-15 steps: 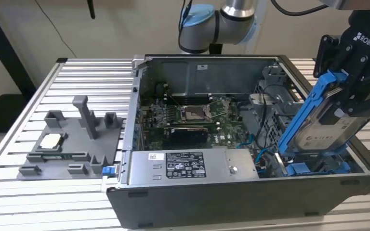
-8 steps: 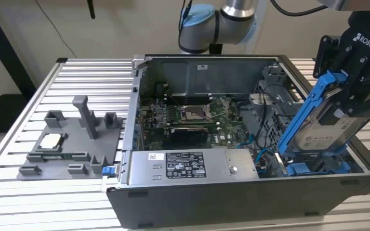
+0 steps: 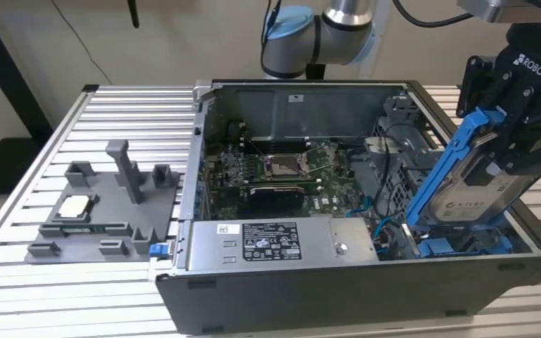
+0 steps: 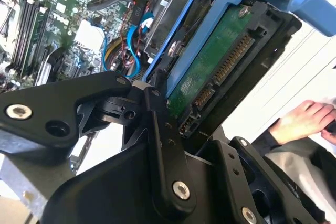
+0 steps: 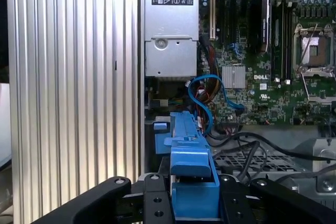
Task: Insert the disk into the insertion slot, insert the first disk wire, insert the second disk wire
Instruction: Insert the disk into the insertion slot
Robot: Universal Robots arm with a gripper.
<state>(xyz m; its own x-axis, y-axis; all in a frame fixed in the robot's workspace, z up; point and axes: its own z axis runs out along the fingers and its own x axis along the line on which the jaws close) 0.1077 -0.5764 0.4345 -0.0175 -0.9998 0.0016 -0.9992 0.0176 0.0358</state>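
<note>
**Disk pinched at a tilt, its lower end lost among the bay's blue fittings**

The lower end of the disk blends into the blue fittings of the insertion slot, directly below the fingers, so it cannot be told whether it has entered. The gripper is cut off at the exterior view's right edge. In the first wrist view, the fingers are narrowly spread and pinch the blue carrier by its two long sides, with the disk leaning away from them into the computer case. Beyond the fingers lies the grey power-supply box.
</note>
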